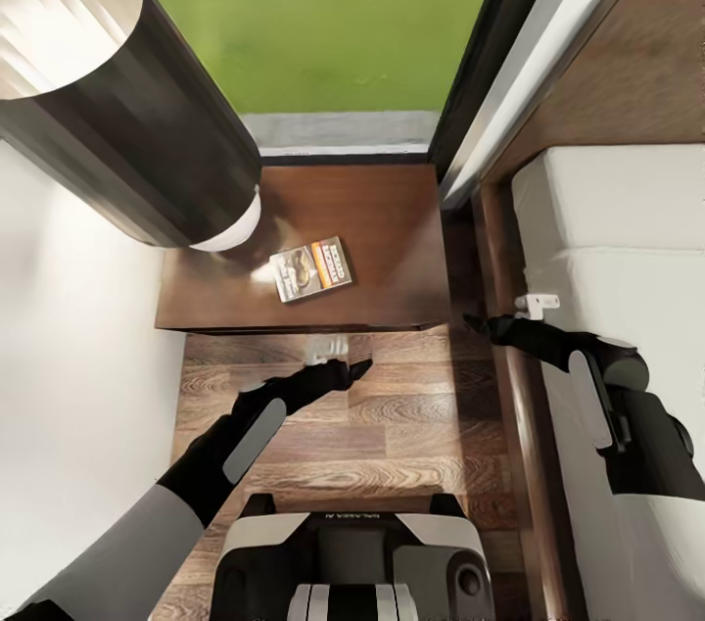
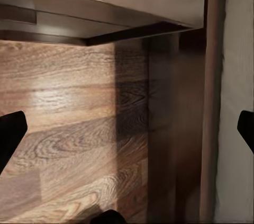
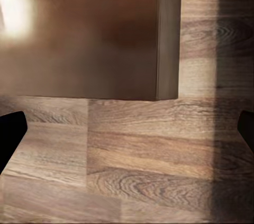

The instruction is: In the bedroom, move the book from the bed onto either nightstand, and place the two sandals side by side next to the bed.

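So the book (image 1: 310, 269) is lying flat on the nightstand (image 1: 392, 229), near its front edge, right by the big dark lamp shade (image 1: 117, 92). The left gripper (image 1: 333, 368) hangs over the wood floor (image 1: 392, 425) just in front, fingers spread and empty. The right gripper (image 1: 504, 317) sits spread open by the bed (image 1: 607, 210) frame.

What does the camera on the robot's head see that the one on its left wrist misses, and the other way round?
The head view alone has the book lying on the nightstand, the lamp shade, the green outside and both arms. The left wrist view alone looks under the nightstand's overhanging top, with the left end effector's fingertips spread wide at the picture's edges. Both share the wood floor and the bed's edge.
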Controlling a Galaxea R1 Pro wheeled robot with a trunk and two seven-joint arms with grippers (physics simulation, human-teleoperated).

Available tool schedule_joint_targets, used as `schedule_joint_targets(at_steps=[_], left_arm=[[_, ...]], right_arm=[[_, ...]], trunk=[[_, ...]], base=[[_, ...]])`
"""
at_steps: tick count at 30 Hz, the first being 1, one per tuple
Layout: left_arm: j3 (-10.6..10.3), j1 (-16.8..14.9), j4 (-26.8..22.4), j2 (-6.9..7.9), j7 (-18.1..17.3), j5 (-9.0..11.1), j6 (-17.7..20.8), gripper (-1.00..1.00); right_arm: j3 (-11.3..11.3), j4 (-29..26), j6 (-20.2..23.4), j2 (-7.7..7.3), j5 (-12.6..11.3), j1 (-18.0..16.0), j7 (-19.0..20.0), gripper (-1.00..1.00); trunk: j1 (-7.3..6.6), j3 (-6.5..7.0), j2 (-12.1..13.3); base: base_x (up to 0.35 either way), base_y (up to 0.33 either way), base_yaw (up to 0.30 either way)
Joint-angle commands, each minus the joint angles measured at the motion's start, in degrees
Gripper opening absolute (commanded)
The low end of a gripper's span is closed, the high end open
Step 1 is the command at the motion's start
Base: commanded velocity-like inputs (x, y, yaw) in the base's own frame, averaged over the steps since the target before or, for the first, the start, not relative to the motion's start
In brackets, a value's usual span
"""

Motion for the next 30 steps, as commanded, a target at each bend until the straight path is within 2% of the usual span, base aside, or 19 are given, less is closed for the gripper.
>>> schedule_joint_targets(at_steps=[1, 4, 9, 11, 17, 19, 23, 26, 28, 30], left_arm=[[-0.1, 0.3, 0.1, 0.05, 0.2, 0.4, 0.3, 1.00], [-0.2, 1.0, 0.5, 0.27, 0.9, 0.4, 1.0, 1.00], [-0.3, 2.3, 0.3, 2.23, 2.5, 0.4, 4.8, 1.00], [-0.3, 2.8, 0.2, 2.87, 2.8, 0.4, 5.7, 1.00], [-0.3, 3.5, 0.2, 3.47, 3.0, 0.2, 6.3, 1.00], [-0.2, 3.6, 0.2, 4.41, 3.0, 0.3, 6.3, 1.00], [-0.2, 3.7, 0.6, 5.26, 3.0, 0.4, 6.4, 1.00], [-0.1, 3.7, 1.2, 6.27, 3.1, 0.4, 6.2, 1.00], [0.1, 3.7, 3.0, 6.88, 4.2, 0.4, 6.0, 1.00], [0.1, 3.7, 4.6, 6.98, 5.7, 0.4, 5.9, 1.00]], right_arm=[[0.0, 0.0, 0.4, 0.00, -0.3, 0.5, 0.0, 1.00], [0.1, 0.1, 0.4, 0.00, -0.3, 1.6, 0.0, 1.00], [0.8, 0.4, 0.1, 0.28, -0.3, 3.6, -0.2, 1.00], [2.1, 0.5, -0.1, 0.43, -0.2, 4.2, -0.3, 1.00], [3.4, 0.6, -0.2, 0.52, -0.2, 5.0, -0.5, 1.00], [3.5, 1.0, -0.4, 0.58, -0.2, 5.3, -0.5, 1.00], [3.6, 2.2, -0.8, 0.63, -0.3, 5.4, -0.8, 1.00], [3.8, 5.3, -3.1, 0.67, -0.3, 5.4, -1.2, 1.00], [4.8, 9.6, -7.8, 0.70, -0.3, 5.4, -1.8, 1.00], [5.6, 12.0, -10.3, 0.68, -0.3, 5.4, -2.6, 1.00]], trunk=[[-0.22, 0.17, 0.4], [-0.88, 0.70, 1.6], [-1.98, 1.60, 3.6], [-2.42, 1.96, 4.4], [-3.74, 3.04, 6.8], [-4.18, 3.40, 7.6], [-5.05, 4.12, 9.2], [-5.71, 4.65, 10.4], [-6.15, 5.01, 11.2], [-6.59, 5.37, 12.0]], base=[[0.000, 0.000, 0.000], [0.000, 0.000, 0.000], [0.000, 0.000, 0.000], [0.000, 0.000, 0.000], [0.000, 0.000, 0.000], [0.000, 0.000, 0.000], [0.000, 0.000, 0.000], [0.000, 0.000, 0.000], [0.000, 0.000, 0.000], [0.000, 0.000, 0.000]])
